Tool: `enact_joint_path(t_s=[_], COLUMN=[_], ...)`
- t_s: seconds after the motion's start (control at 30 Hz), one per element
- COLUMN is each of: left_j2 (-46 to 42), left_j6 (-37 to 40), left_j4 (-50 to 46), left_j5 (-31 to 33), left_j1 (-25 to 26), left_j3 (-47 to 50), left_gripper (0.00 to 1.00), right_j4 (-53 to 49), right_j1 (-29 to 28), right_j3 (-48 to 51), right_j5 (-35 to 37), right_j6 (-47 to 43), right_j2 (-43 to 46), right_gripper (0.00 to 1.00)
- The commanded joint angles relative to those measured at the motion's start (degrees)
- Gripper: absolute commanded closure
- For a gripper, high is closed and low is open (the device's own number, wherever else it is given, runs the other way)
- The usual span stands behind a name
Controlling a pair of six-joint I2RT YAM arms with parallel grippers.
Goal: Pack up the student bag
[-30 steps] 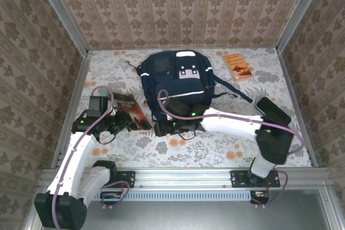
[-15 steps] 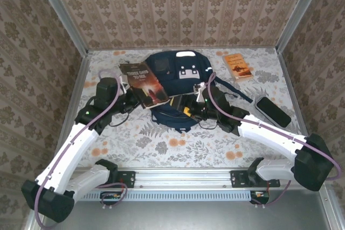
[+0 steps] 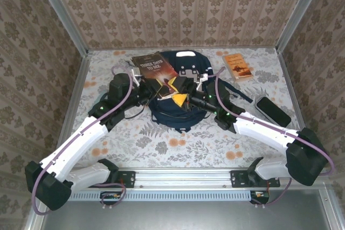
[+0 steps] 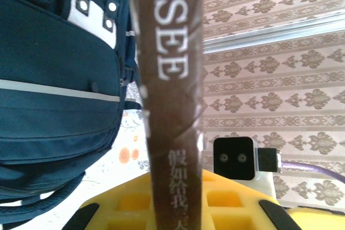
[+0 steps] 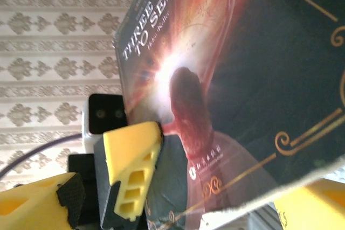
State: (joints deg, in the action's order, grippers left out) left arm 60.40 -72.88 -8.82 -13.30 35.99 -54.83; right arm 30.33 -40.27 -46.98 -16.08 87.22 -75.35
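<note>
The student bag (image 3: 180, 109), navy with white stripes, lies at the back middle of the table and appears again in the left wrist view (image 4: 59, 79). My left gripper (image 3: 153, 85) is shut on a brown book titled "Three Days to See" (image 3: 153, 67), lifted above the bag's top. Its spine (image 4: 172, 106) stands between the yellow fingers of the left gripper (image 4: 175, 187). My right gripper (image 3: 177, 94) is open over the bag beside the book. The book's cover (image 5: 226, 79) looms before the right gripper (image 5: 178, 214), its lower edge between the spread fingers (image 5: 38, 203).
An orange book (image 3: 237, 66) lies at the back right. A black case (image 3: 273, 111) rests on the table's right side. Patterned walls close in the table on three sides.
My left gripper has carried the brown book farther back and over the bag's top. The right gripper has risen and moved back to the book, with its jaws wide.
</note>
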Motion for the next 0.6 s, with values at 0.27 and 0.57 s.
enact_joint_path(t_s=[0.27,0.57], left_j2=[1.54,2.26], left_j6=[-6.09,-5.78], left_j4=[12.26,13.16], left_j5=[-0.29,-1.87], left_j1=[0.89,0.18], left_j3=[-0.48,0.28], left_gripper=[0.95,0.92], right_j4=[6.06,6.13], right_j1=[0.74,2.12], right_j3=[1.04,0.14], right_j5=[8.92,9.94], right_j6=[8.59,8.96], right_j2=[-0.27,-2.46], right_gripper=[0.24,0.60])
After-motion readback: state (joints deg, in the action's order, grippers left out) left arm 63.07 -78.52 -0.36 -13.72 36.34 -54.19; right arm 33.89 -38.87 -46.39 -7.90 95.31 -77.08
